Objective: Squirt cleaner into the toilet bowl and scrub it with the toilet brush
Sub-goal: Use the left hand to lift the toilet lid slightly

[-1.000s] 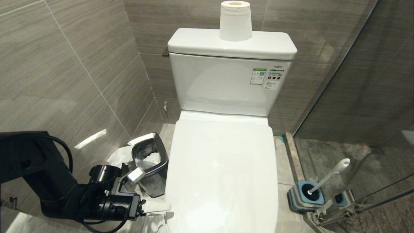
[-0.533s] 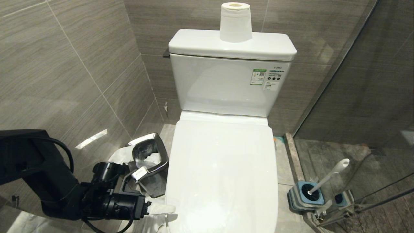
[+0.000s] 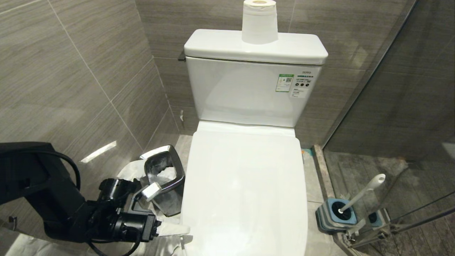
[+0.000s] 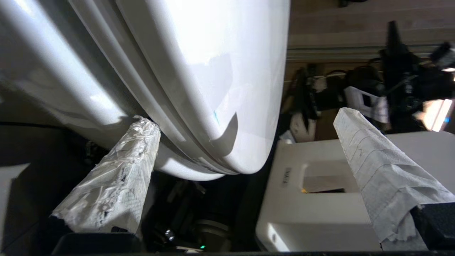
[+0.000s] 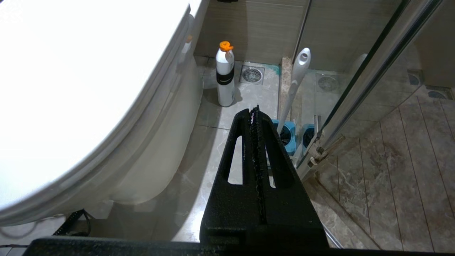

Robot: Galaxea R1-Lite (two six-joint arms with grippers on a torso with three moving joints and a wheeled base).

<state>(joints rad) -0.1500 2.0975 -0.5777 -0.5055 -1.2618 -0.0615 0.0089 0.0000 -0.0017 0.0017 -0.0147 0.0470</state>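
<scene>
The toilet bowl [image 3: 245,192] has its white lid down, so the basin is hidden. At the lid's front left edge my left gripper [image 3: 179,230] is open. In the left wrist view its taped fingers [image 4: 117,170] straddle the lid and seat edge [image 4: 199,71], one below the rim and one out past the lid's top face. A tiny turquoise streak [image 4: 215,115] marks the lid. The toilet brush [image 3: 362,193] stands in its grey-and-blue holder [image 3: 334,215] right of the toilet. My right gripper [image 5: 254,110] is shut and empty, low beside the toilet, pointing toward the brush handle [image 5: 296,81].
A white bottle with an orange cap [image 5: 225,74] stands on the floor by the toilet's right side, near a floor drain [image 5: 252,74]. A steel waste bin [image 3: 164,177] sits between the left arm and the toilet. A glass shower partition [image 3: 391,106] closes the right side. A paper roll [image 3: 259,23] tops the tank.
The whole head picture wobbles slightly. The left gripper stays open at the lid's front left edge, and nothing has been taken hold of.
</scene>
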